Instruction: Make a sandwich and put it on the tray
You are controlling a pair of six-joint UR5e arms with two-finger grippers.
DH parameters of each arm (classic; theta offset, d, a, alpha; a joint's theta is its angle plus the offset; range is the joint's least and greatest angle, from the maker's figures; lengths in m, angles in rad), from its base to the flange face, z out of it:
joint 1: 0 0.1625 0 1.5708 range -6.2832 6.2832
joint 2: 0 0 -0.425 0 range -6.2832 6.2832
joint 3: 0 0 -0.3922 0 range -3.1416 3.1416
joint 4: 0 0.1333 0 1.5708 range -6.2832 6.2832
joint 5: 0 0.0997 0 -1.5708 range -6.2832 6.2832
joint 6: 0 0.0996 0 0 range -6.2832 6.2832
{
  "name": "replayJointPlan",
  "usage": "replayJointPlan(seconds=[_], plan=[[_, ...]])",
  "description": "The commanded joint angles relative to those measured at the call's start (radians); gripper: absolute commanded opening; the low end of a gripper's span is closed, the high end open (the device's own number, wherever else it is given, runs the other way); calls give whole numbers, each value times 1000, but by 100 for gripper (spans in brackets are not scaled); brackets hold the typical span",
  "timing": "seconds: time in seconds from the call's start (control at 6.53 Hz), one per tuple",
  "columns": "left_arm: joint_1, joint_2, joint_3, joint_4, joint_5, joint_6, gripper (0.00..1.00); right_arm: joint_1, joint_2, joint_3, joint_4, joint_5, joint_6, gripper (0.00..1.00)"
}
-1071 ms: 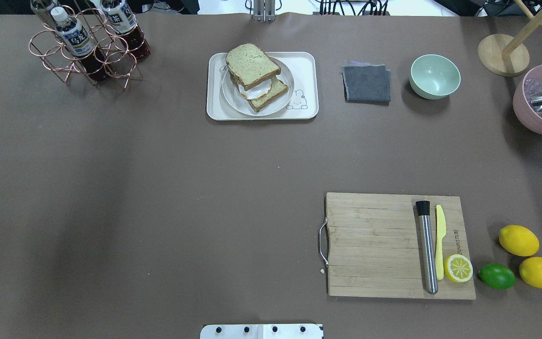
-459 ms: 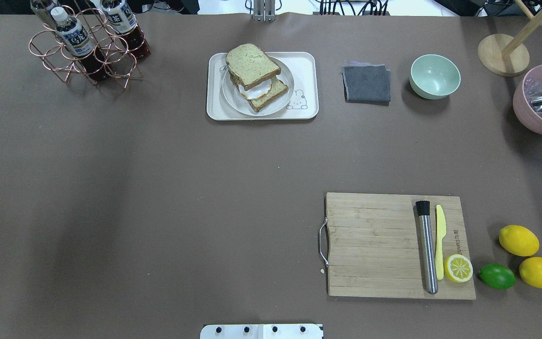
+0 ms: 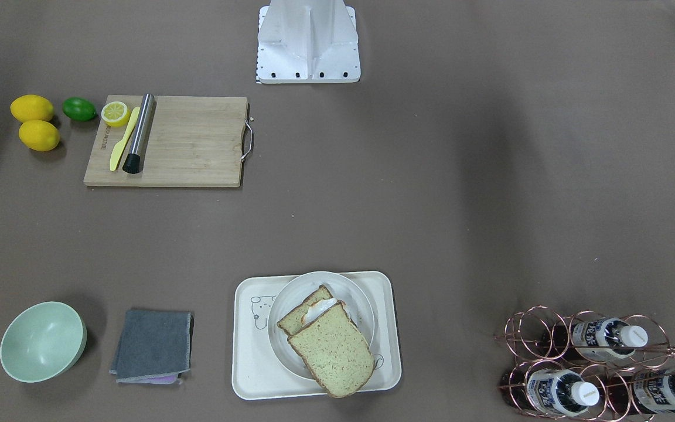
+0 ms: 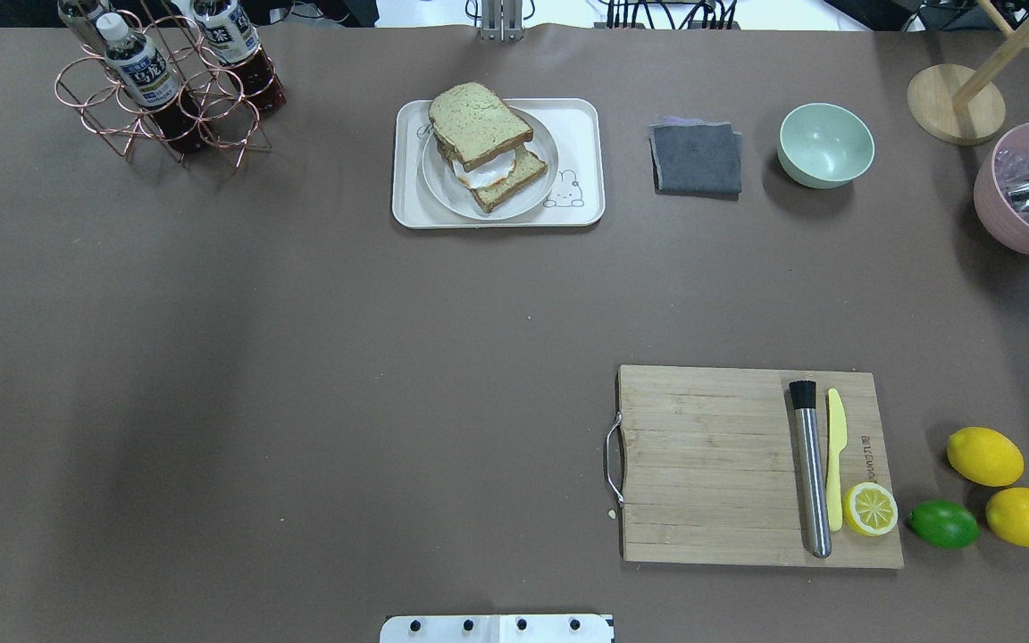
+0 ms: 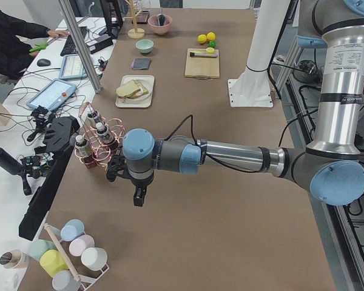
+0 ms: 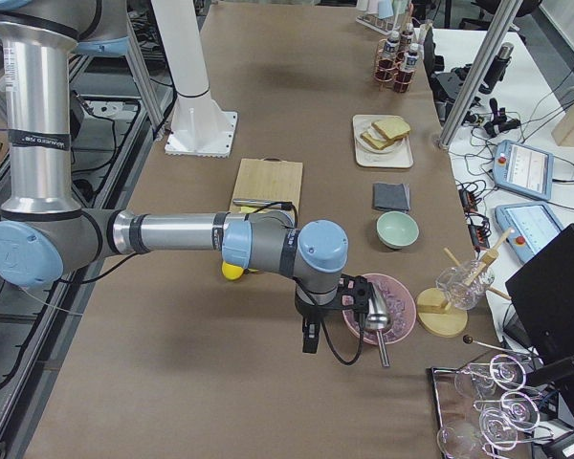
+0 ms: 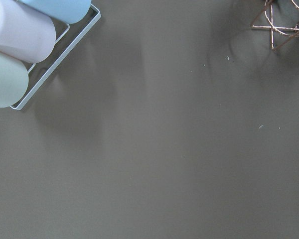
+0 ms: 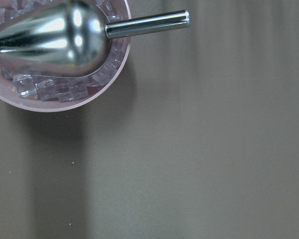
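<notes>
One sandwich point(image 4: 483, 134), stacked on the dish point(image 4: 436, 186) inside your tray point(image 4: 582, 134); job looks done. Your left gripper point(image 5: 138, 197) and right gripper point(image 6: 309, 339) hang well away, likely parked; whether clenched or released, you cannot tell.

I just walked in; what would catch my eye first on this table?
The sandwich, sitting on a round white dish on the cream tray at the table's far middle. Next, bright yellow lemons and a lime beside the wooden cutting board, near the robot's right.
</notes>
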State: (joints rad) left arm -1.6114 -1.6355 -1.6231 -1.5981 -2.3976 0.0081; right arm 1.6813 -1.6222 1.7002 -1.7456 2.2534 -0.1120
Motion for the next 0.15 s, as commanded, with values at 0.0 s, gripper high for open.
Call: replayJointPlan(seconds=[0.0], plan=[[1, -20, 16, 0, -2, 0, 97, 0, -2, -2, 0, 0, 0, 99]])
